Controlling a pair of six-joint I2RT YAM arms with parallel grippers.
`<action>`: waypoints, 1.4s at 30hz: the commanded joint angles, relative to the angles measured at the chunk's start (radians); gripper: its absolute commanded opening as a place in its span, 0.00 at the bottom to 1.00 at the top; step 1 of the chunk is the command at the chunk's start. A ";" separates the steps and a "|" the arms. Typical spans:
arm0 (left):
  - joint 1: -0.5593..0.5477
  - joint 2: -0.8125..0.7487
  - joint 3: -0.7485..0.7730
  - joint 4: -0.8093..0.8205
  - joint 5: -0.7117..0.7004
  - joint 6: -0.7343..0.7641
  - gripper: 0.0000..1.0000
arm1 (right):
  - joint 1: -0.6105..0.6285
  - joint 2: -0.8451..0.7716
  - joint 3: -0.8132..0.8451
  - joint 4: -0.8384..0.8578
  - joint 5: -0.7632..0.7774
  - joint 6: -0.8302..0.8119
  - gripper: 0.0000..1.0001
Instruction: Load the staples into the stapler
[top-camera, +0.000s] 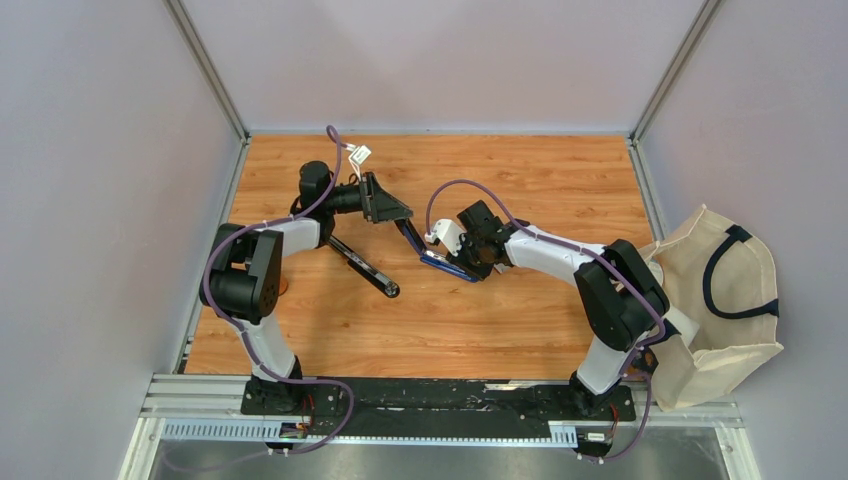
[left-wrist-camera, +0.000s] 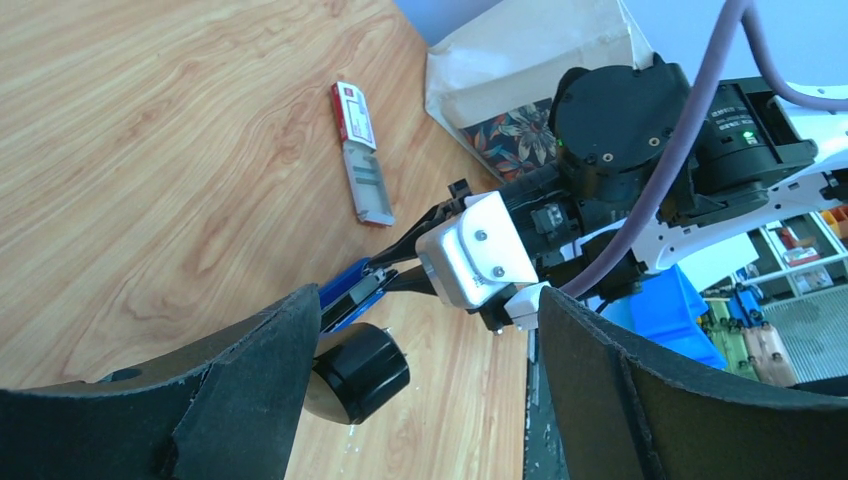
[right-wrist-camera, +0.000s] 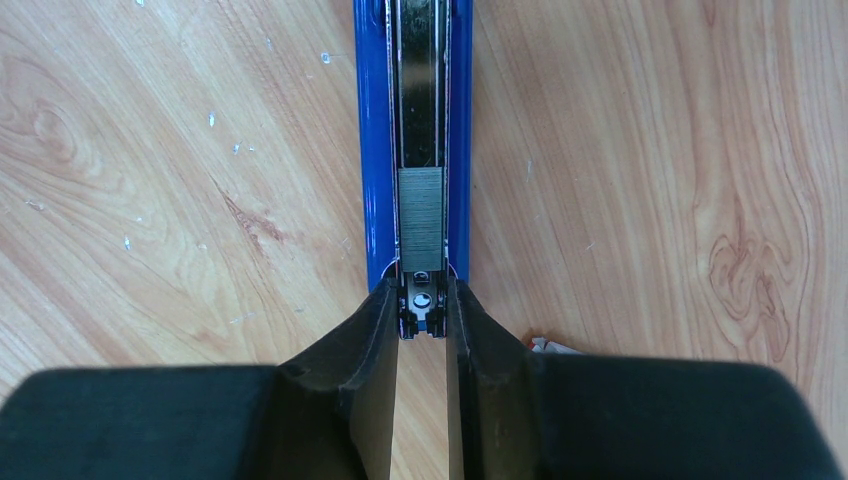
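Top camera is looking down on the desk (top-camera: 420, 330); the right wrist camera is framing the stapler (right-wrist-camera: 420, 120) closely, the left one facing three o'clock.

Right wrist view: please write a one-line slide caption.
Right gripper grips the end of the blue stapler; a grey staple strip lies in its channel.

Your left arm (top-camera: 285, 236) reaches far, then bends right, its gripper (left-wrist-camera: 428, 310) spread wide. Your right arm (top-camera: 552, 252) stretches left toward centre, its gripper (right-wrist-camera: 422, 300) tipped down, fingers (right-wrist-camera: 365, 350) pinching the stapler (right-wrist-camera: 412, 150) tip.
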 joint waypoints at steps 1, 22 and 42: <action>0.008 -0.036 -0.001 0.132 0.023 -0.057 0.88 | 0.006 0.053 -0.013 0.018 0.023 -0.031 0.12; -0.063 -0.085 0.082 -0.437 -0.097 0.364 0.88 | 0.014 0.067 -0.011 0.021 0.035 -0.039 0.12; -0.063 -0.067 0.002 0.104 0.038 -0.006 0.88 | 0.015 0.030 -0.017 0.023 0.018 -0.036 0.12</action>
